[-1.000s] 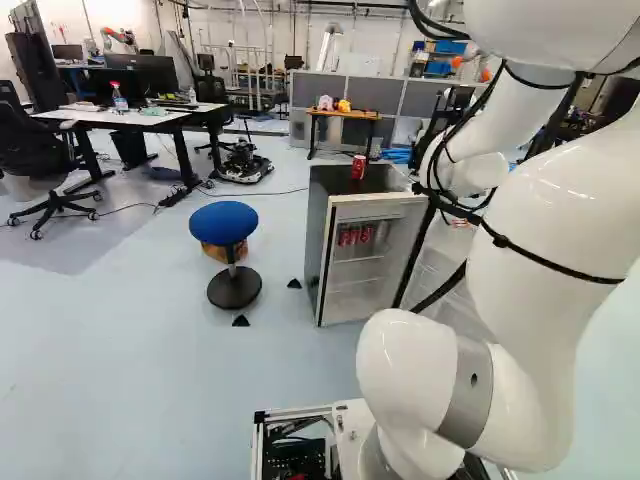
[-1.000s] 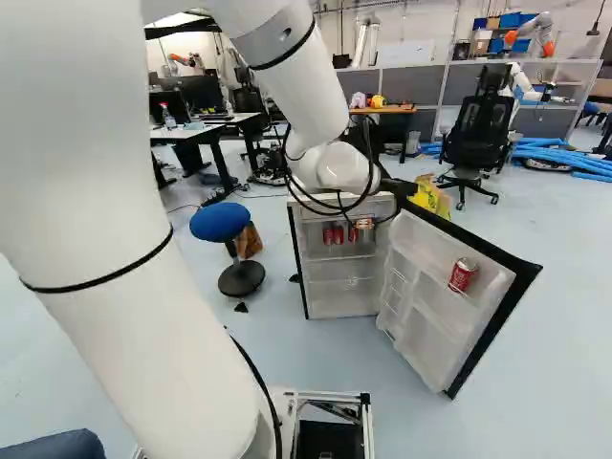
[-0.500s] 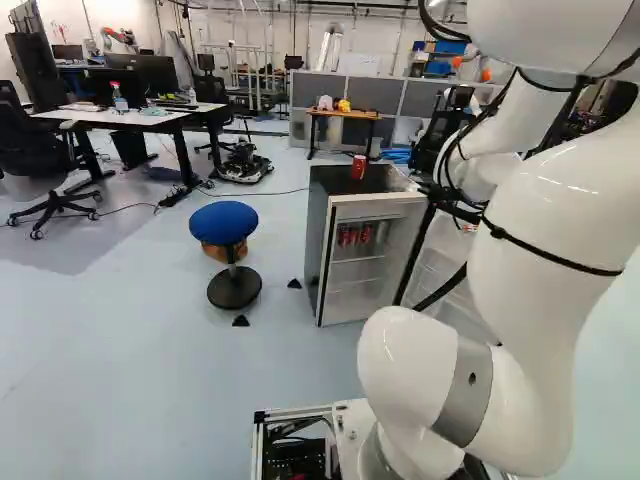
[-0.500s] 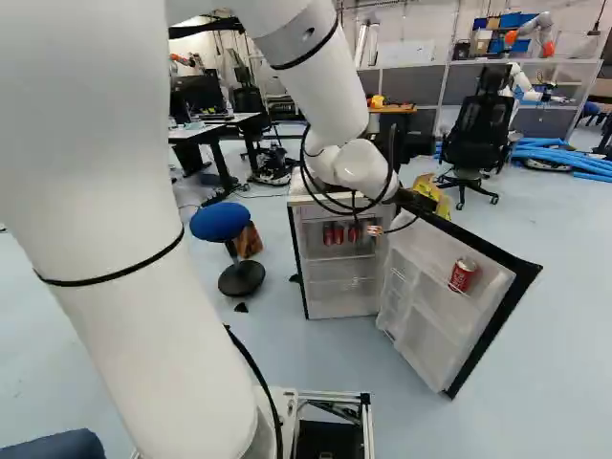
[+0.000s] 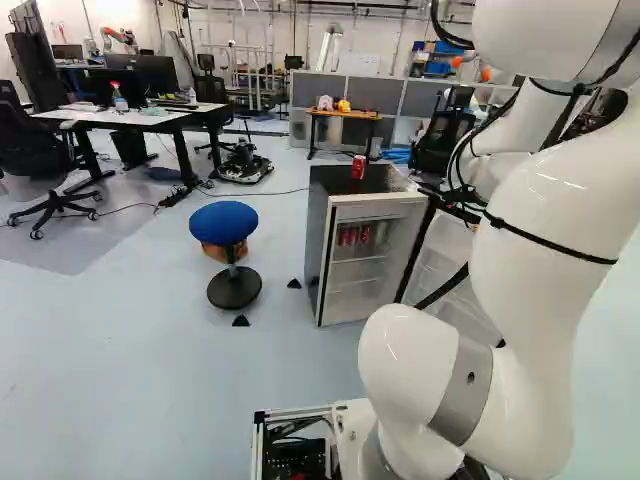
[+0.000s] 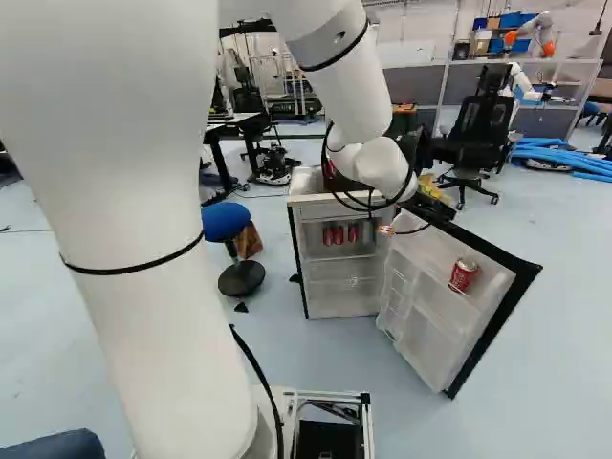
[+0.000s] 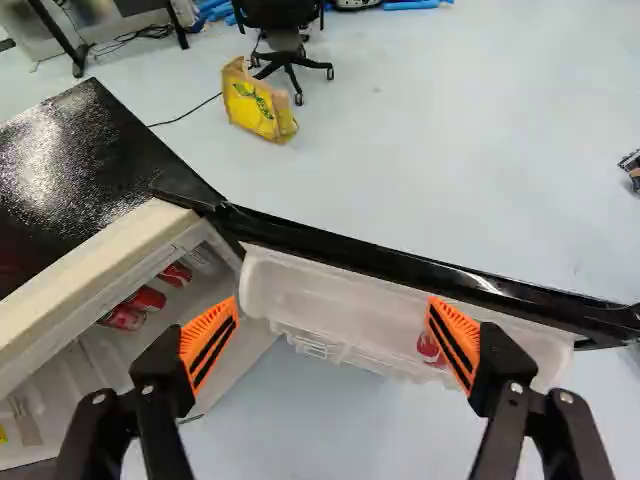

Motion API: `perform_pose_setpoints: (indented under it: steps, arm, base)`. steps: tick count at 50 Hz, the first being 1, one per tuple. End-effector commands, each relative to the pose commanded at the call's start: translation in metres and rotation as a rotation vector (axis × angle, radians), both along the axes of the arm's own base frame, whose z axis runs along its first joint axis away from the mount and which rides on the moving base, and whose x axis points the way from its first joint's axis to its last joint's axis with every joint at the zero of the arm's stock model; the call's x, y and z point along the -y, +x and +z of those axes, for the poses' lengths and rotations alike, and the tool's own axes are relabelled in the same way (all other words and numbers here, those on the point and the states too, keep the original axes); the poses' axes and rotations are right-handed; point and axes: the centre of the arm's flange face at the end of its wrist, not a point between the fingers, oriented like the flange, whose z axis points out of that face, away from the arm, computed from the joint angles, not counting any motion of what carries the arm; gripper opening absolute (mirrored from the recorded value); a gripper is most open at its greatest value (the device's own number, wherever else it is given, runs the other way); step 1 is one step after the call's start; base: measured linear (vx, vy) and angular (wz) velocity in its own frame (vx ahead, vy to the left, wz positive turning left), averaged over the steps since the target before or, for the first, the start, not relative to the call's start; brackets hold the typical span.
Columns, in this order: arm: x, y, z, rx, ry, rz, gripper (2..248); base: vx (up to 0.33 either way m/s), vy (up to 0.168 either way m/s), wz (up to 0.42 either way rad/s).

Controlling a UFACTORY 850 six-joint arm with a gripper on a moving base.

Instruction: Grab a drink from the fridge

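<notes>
**Fridge door open, a red can at risk of a knock**

The gripper [image 7: 332, 335] hangs over the open fridge door [image 6: 430, 330], its jaws wide apart and empty. One red can [image 6: 464, 274] stands on the door's shelf; more cans [image 7: 145, 298] sit inside the fridge [image 5: 318, 230]. Lowering without centring could tip the door can — or catch the door's rim and swing it.

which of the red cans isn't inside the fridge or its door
The top can, standing on the fridge; three cans sit inside it and the door can is in its open door.
</notes>
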Motion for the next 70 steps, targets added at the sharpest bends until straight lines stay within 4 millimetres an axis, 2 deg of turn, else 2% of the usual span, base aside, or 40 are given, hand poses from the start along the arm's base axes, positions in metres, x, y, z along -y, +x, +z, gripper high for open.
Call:
perform_pose_setpoints:
  steps: [29,70]
  arm:
    - [0.045,0.003,0.026,0.015,-0.015,-0.057,247]
    - [0.096,0.036,0.054,-0.082,0.077,-0.079,247]
  base:
    - [0.0,0.0,0.0]
    - [0.0,0.0,0.0]
